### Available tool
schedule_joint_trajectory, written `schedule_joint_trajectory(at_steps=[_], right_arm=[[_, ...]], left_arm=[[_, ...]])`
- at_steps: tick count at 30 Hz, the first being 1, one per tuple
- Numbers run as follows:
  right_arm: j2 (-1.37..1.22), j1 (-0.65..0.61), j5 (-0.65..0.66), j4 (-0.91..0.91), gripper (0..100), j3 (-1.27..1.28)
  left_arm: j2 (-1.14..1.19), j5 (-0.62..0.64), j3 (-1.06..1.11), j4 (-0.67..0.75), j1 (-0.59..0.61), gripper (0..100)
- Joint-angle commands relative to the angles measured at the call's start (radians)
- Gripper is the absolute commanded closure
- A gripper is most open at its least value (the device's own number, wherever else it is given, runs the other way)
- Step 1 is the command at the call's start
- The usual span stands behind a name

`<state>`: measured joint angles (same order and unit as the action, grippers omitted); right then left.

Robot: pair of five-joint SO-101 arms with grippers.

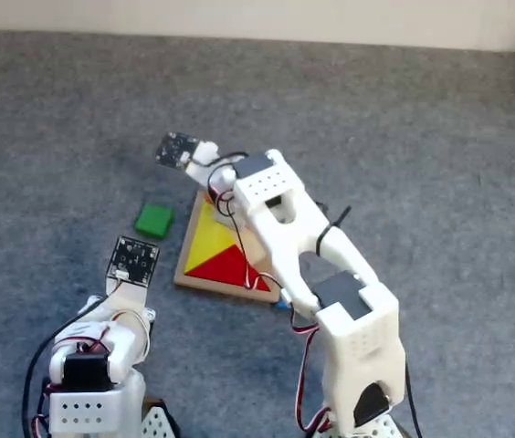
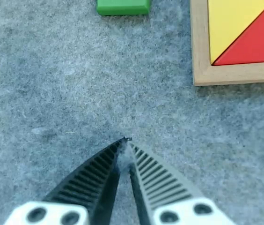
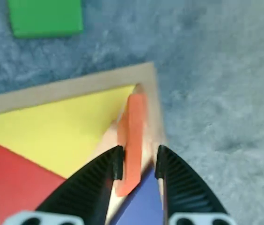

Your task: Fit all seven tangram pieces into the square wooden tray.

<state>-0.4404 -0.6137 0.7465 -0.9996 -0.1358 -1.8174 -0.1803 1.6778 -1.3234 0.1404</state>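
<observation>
Grey felt covers the desk [image 1: 404, 137]. My right end effector [image 3: 139, 152] is clamped on a thin orange tangram piece [image 3: 134, 122], standing on edge at a corner of the square wooden tray [image 3: 76, 84], beside the yellow triangle [image 3: 52, 126]. My left end effector [image 2: 125, 140] hovers pinched together near the tray; a green square block [image 1: 154, 220] lies outside it.

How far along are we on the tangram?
In the tray: yellow triangle, red triangle, apparently a blue piece. The right claw holds the orange piece on edge over a tray corner. The green square lies on the carpet; the arm hides the rest.
</observation>
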Motion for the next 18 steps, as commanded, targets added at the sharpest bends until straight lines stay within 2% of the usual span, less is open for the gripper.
schedule_joint_trajectory(at_steps=[1, 18], right_arm=[[0.018, 0.01, 0.008, -0.001, 87.9, -0.097], [0.018, 0.019, 0.008, -0.005, 90.3, -0.119]], left_arm=[[-0.007, 0.003, 0.018, -0.003, 0.012, 100], [-0.007, 0.003, 0.018, -0.003, 0.012, 100]])
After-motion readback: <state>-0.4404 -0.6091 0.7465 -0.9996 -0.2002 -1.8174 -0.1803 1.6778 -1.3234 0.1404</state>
